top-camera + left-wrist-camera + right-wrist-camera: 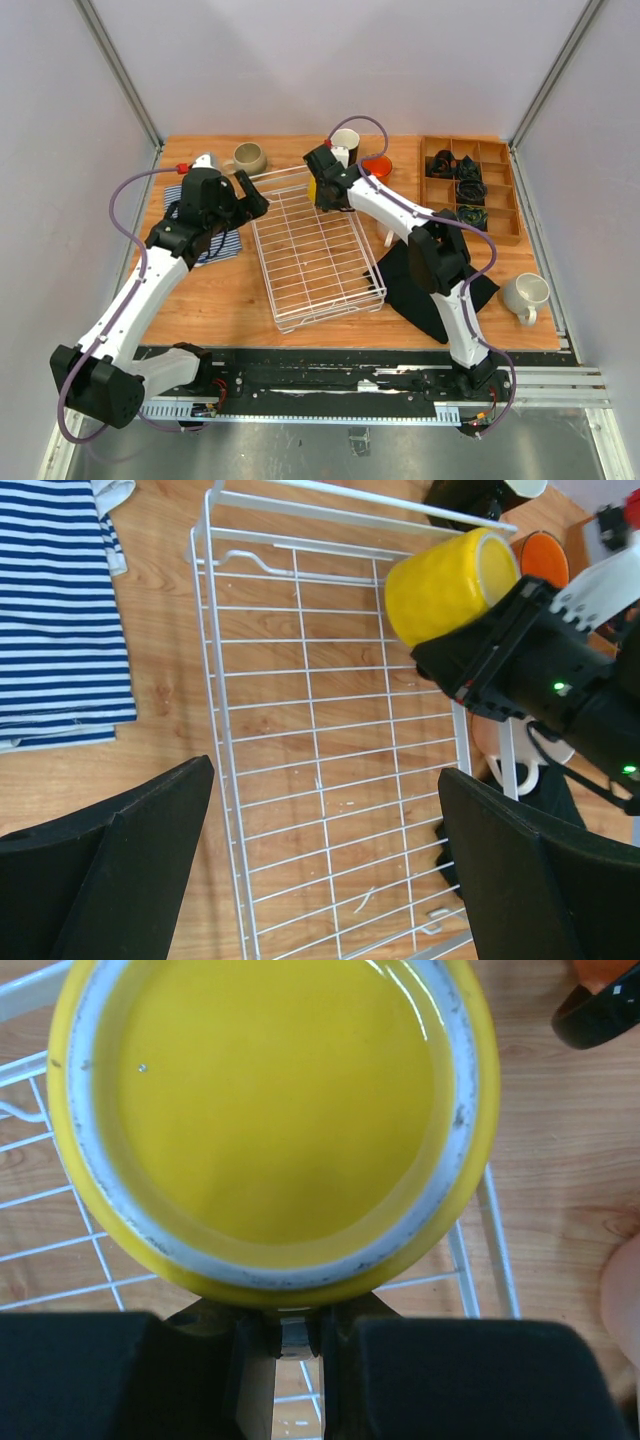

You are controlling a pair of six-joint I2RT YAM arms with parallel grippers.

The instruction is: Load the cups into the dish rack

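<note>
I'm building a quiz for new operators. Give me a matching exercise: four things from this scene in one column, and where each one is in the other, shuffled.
1. yellow mug
2. beige mug
3. whitish-grey mug
4. striped cloth

A. near right of the table, beside the black cloth
B. flat on the wood, left of the dish rack
C. held in the right gripper over the rack's far right edge
D. standing at the table's far edge

Pairs: 1-C, 2-D, 3-A, 4-B

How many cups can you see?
6: yellow in the right gripper over the rack's corner; beige far left; black and orange behind it; pink mostly hidden under the right arm; grey near right.
</note>
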